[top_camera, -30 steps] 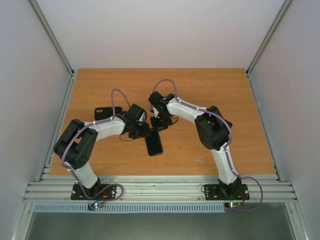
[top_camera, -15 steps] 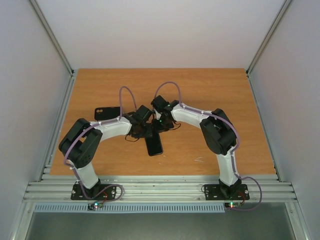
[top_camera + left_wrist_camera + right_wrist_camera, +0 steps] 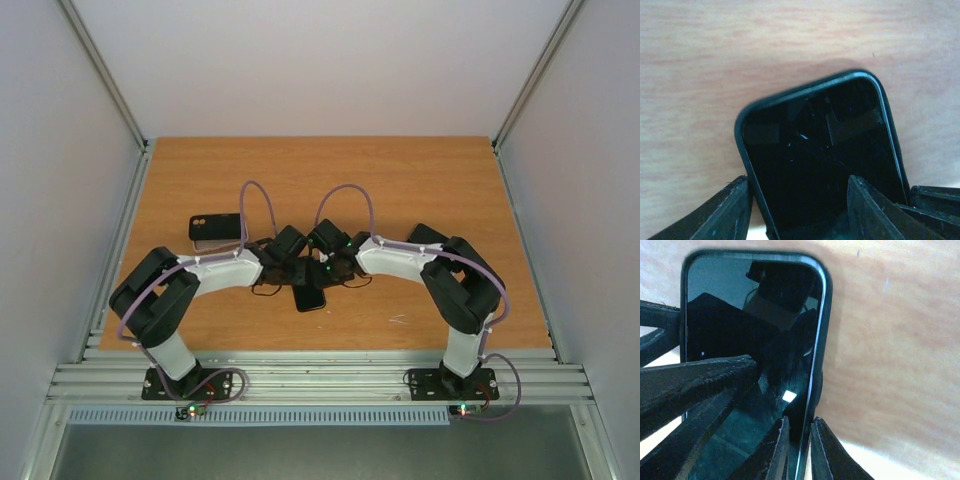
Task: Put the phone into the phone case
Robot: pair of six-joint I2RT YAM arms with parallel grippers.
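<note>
Pinching the phone by its long edge, the right hand has its two thin fingers almost closed, the rim of the phone caught between the tips. The left hand comes at the same phone from the opposite side with its jaws about half open. One of its fingers sits just outside the phone's edge, the other lies over the dark screen, and nothing shows it gripping. The phone rests screen up on the table, directly under and between the two hands, with its free end sticking out towards the arm bases. The phone case is already around the phone; a spare one lies on the outer side of the left hand, well apart from it and from the phone.

The step in hand looks like working along the phone's edges to seat it in its case. To do that well, the right hand's pinch needs to stay firm yet shallow, since glass and a rounded rim slip easily. Any lift should be slow, raising only that edge. The left hand would do better to shift sideways until both fingers bracket the phone's width rather than press on the screen, then close squarely. Only with that second grip sure should the right hand let go
</note>
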